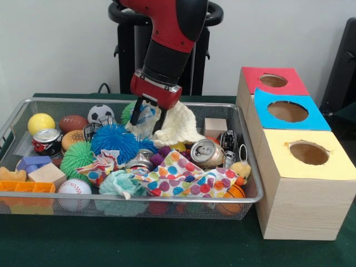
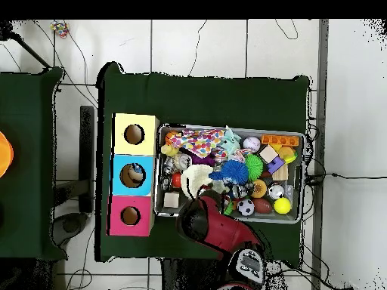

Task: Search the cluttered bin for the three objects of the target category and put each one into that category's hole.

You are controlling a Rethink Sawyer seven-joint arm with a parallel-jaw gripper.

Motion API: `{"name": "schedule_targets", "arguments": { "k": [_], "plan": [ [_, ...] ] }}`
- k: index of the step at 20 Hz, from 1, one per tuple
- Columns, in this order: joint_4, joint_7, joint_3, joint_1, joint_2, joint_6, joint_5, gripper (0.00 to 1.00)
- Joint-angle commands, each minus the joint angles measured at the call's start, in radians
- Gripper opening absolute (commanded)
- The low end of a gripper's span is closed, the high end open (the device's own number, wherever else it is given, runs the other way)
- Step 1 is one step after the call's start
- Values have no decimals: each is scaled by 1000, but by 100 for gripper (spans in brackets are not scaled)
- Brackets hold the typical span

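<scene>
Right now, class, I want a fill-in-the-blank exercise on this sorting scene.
1. The box nearest the camera has a ___ top.
2. The middle box's top is ___.
3. The tool hangs over the wire ___.
4. The spiky ball below the tool is ___.

Missing words: yellow, blue, bin, blue.

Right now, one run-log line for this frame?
gripper: open, fingers down in wire bin | over: cream cloth | holding: nothing seen | boxes: red, blue, yellow

We see a dark green tabletop (image 1: 167, 250). On it rests a wire mesh bin (image 1: 245, 167) full of clutter. Just right of it stands a row of three wooden boxes (image 1: 300, 194), topped red, blue and yellow.
</scene>
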Motion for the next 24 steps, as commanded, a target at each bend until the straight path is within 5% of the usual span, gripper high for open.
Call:
{"name": "schedule_targets", "arguments": {
  "k": [1,3,4,8,18,24],
  "plan": [
    [50,238,56,12,75,7,54,100],
    [40,216,51,15,74,20,44,100],
    [38,207,55,10,71,30,38,0],
    [21,170,53,5,62,96,28,0],
    [43,206,72,-3,45,61,38,0],
    [79,162,56,17,-134,106,-13,0]
  ]
}}
